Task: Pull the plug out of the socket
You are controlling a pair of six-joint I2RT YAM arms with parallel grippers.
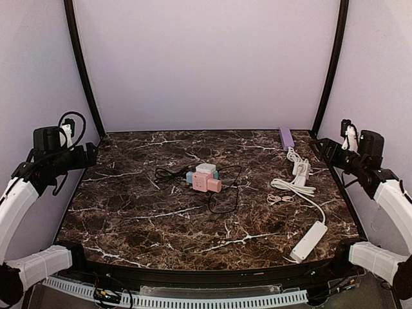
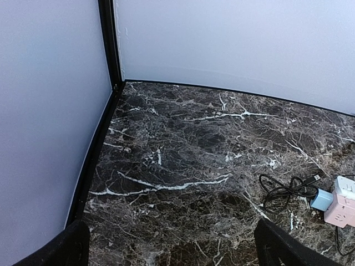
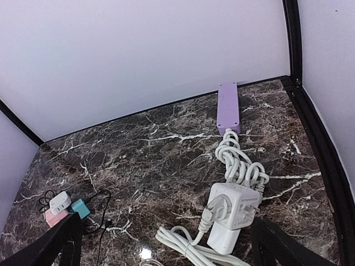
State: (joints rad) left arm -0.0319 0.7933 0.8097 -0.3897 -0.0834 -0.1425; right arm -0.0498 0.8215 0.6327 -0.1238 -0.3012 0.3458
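Midway across the dark marble counter [image 1: 141, 225] sits the small pink cube socket [image 1: 201, 182], a white plug [image 1: 206, 168] on top, while the left end effector [image 2: 172, 252] and right end effector [image 3: 166, 246] hang spread wide, well apart from it, so the reach-in likely comes next

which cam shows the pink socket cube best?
Top external: the pink socket cube sits whole, central and unobstructed. Left wrist crops the cube at the right edge; right wrist shows only a small part, far lower left.
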